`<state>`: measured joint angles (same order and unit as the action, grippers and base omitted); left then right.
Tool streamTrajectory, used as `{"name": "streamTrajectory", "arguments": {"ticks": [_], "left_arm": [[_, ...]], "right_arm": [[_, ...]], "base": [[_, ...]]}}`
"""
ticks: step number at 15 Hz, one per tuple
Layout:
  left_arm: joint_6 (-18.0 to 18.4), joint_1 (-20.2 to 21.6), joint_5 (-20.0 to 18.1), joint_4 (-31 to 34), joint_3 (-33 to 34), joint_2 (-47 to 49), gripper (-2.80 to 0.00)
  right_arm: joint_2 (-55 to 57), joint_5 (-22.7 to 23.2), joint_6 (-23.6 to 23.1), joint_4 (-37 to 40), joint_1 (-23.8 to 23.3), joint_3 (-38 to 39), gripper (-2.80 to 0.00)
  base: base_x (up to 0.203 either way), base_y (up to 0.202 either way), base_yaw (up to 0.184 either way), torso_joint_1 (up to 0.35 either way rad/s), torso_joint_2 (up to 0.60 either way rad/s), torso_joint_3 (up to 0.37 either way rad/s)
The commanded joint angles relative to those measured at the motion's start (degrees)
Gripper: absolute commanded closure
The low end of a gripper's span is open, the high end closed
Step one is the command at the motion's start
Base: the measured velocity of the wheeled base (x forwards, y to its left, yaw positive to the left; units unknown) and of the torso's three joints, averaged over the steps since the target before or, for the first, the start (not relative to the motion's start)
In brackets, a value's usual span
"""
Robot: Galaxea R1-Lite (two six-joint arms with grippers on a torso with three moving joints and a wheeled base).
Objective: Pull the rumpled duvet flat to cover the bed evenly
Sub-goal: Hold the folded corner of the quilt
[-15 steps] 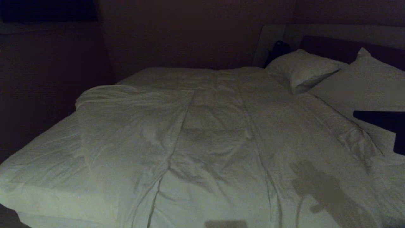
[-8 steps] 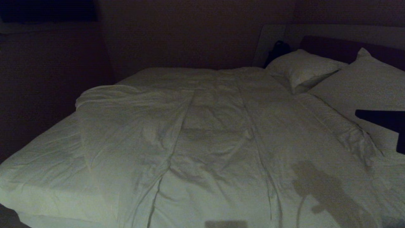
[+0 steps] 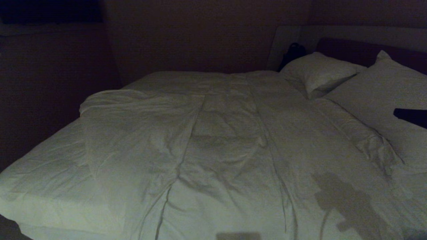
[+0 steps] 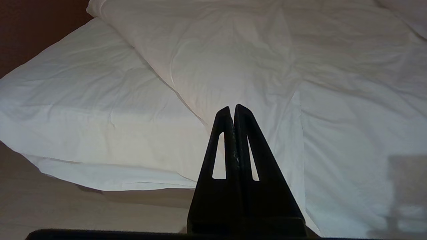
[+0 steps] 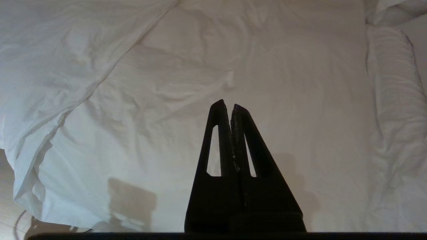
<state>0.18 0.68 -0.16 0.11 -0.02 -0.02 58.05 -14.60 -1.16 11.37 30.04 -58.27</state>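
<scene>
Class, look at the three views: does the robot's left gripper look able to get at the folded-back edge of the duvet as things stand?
Probably yes. The left gripper, shut and empty, points at the duvet, whose edge lies across the bare sheet with nothing between them. It would have to open first.

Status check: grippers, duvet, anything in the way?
Left gripper shut, empty, off the bed's near corner. Right gripper shut, empty, above the duvet. Duvet rumpled, foot-end sheet uncovered. Nothing in the way.

White creased duvet (image 3: 213, 140) bunched rightward, bed (image 3: 43, 173) sheet bared left
</scene>
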Motion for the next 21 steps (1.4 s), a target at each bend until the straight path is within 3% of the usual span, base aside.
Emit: {"name": "streamTrajectory", "arguments": {"ticks": [1, 8, 21], "left_arm": [[-0.01, 0.02, 0.06, -0.02, 0.01, 0.02, 0.0], [-0.01, 0.02, 0.07, -0.02, 0.02, 0.02, 0.0], [-0.01, 0.02, -0.02, -0.02, 0.02, 0.02, 0.0]], "right_arm": [[-0.76, -0.06, -0.07, -0.04, 0.02, 0.0, 0.0], [-5.39, 0.37, -0.86, -3.2, 0.11, 0.06, 0.0], [-11.99, -0.69, -6.66, -5.13, -0.07, 0.09, 0.0]], "base": [[0.0, 0.0, 0.0, 0.0, 0.0, 0.0], [0.0, 0.0, 0.0, 0.0, 0.0, 0.0], [0.0, 0.0, 0.0, 0.0, 0.0, 0.0]]}}
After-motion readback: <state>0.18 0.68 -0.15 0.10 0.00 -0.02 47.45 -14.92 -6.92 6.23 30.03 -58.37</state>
